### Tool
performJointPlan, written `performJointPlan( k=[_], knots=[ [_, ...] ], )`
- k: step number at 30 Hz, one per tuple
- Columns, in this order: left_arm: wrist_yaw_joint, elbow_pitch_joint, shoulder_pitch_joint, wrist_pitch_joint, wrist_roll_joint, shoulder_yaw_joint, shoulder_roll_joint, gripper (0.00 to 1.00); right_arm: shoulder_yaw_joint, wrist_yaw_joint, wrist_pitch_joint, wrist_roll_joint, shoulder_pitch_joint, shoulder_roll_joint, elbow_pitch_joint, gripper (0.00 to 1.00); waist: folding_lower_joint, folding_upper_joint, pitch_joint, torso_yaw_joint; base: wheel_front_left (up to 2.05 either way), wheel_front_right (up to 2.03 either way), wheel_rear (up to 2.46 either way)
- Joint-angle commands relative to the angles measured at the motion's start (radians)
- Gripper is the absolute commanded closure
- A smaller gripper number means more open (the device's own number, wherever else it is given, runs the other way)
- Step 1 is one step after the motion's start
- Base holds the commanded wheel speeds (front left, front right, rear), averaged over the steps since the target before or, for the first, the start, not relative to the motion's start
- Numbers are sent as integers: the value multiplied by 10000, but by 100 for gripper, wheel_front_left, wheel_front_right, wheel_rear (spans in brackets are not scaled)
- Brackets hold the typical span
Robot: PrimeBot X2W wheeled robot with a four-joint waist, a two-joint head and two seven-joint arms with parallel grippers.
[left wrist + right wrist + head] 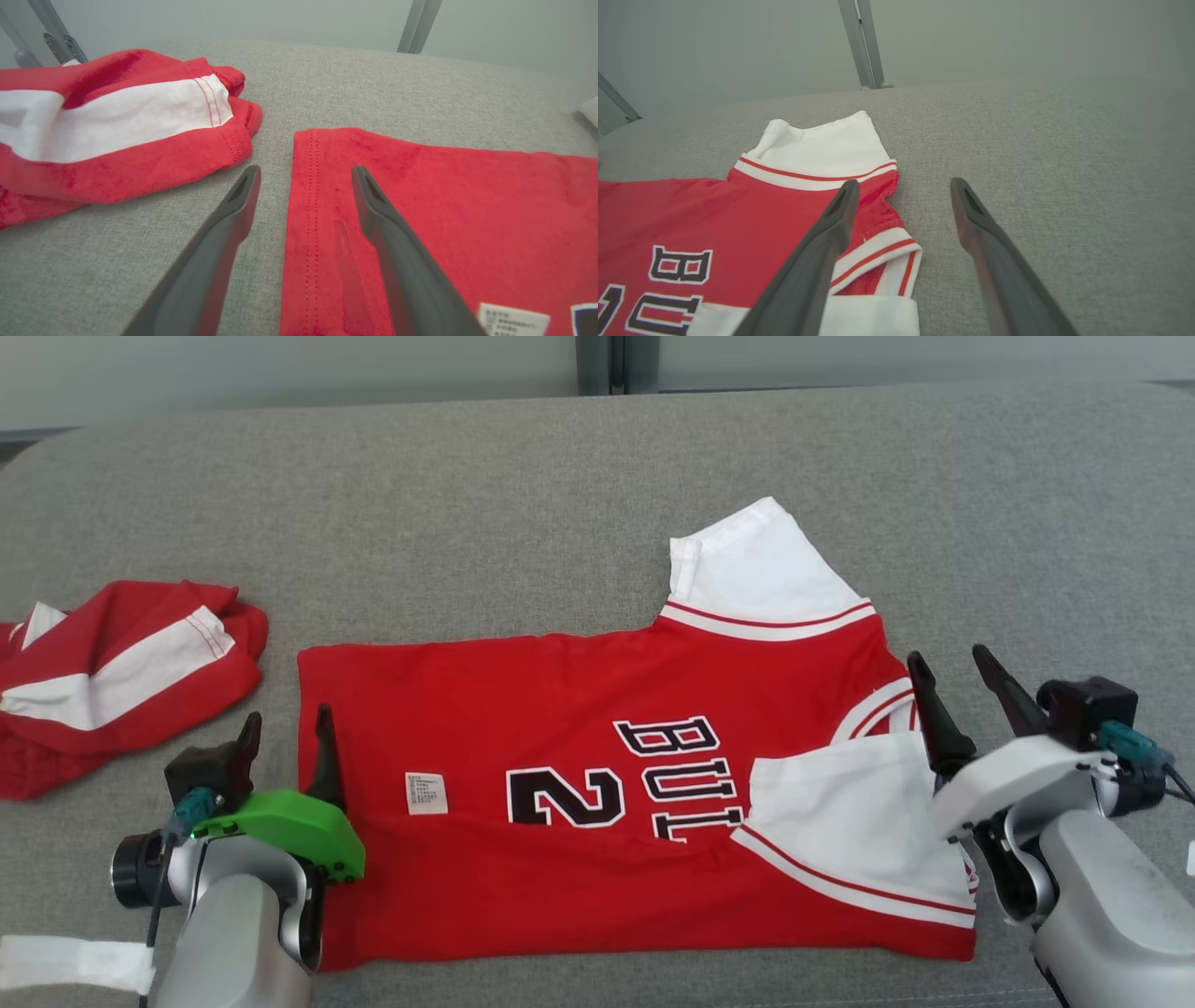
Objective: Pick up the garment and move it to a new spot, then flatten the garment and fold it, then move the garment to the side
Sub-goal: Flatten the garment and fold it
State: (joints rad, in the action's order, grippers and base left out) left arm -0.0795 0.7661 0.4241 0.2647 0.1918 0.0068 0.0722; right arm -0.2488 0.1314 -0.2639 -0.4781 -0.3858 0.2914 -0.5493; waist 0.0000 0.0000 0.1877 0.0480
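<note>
My left tool [288, 717], spread, straddles the hem of the red jersey [560, 709] at lower left; my right tool [950, 658], spread and empty, straddles its collar edge at centre right.

A red jersey [597, 784] lies flat on the grey surface [523, 504], 1 white sleeve folded inward. The left gripper [288, 717], fingers apart, sits at its hem. The right gripper [950, 656], fingers apart, sits at its collar. A crumpled garment [121, 672] lies further left.
</note>
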Motion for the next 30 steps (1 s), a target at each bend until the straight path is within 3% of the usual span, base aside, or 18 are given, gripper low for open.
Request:
performJointPlan(
  k=[1,15,17,18,19,20,30],
  knots=[
    [23,234,472,-9,-54,-8,87,0,-181,-15,8,80,-383,-6,-44,0,0,0,612,-154,0,0,0],
    [352,2454,2744,-10,-72,-155,180,0,-1326,-15,121,-216,-2873,293,-189,0,0,0,1804,-193,0,0,0],
    [412,2494,2917,-16,-82,-175,153,50,-1380,-15,271,-214,-3233,372,-304,0,0,0,1947,-127,0,0,0],
    [420,2497,2954,-16,-117,-207,135,64,-1435,-15,366,-157,-3431,413,-374,0,0,0,2009,-82,0,0,0],
    [423,2486,2974,-15,-116,-222,109,89,-1475,-15,430,-102,-3637,441,-422,0,0,0,2072,-28,0,0,0],
    [405,2462,3012,-17,-122,-258,82,100,-1520,-15,548,-47,-3841,484,-509,0,0,0,2139,37,0,0,0],
    [176,1596,3268,-14,-84,-793,-156,100,-1664,-15,2524,204,-5876,620,-2157,0,0,0,2717,958,0,0,0]
  ],
)
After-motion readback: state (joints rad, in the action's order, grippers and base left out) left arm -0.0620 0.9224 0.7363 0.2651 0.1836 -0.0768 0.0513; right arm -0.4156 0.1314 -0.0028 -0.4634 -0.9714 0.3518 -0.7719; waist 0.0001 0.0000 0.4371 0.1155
